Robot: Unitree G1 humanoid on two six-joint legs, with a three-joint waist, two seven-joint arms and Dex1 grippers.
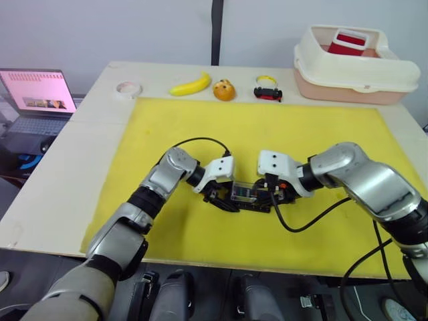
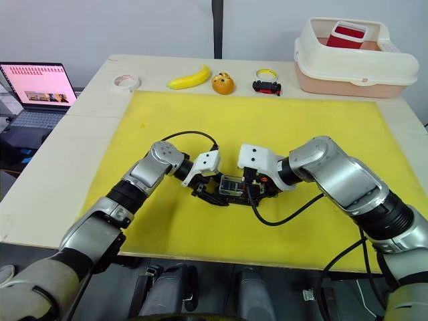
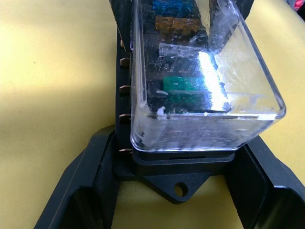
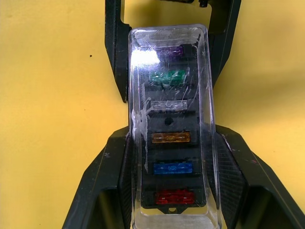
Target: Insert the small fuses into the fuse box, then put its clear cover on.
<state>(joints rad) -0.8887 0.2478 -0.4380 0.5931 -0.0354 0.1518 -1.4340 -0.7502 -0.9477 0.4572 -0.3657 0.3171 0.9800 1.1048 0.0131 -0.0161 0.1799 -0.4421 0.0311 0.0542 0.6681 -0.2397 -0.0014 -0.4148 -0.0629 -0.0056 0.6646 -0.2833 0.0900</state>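
The cover [image 4: 171, 119] sits on the box [image 3: 162, 164] mid-mat [image 1: 200, 127], six fuses [image 4: 170, 138] visible in a single row beneath it: red, blue, amber, clear, green, purple. My left gripper [image 1: 223, 198] and right gripper [image 1: 269, 198] meet the box from opposite ends, each with fingers spread and straddling an end; whether the pads actually press on it I cannot tell

Too small from the head views to count the small fuses [image 1: 244, 192] under the clear cover [image 1: 245, 190]. Fuse box [image 3: 176, 167] largely masked by that cover in the left wrist view, far end cut off by the edge. Near end of the cover cropped in the right wrist view. Glare hiding part of the fuse rows.
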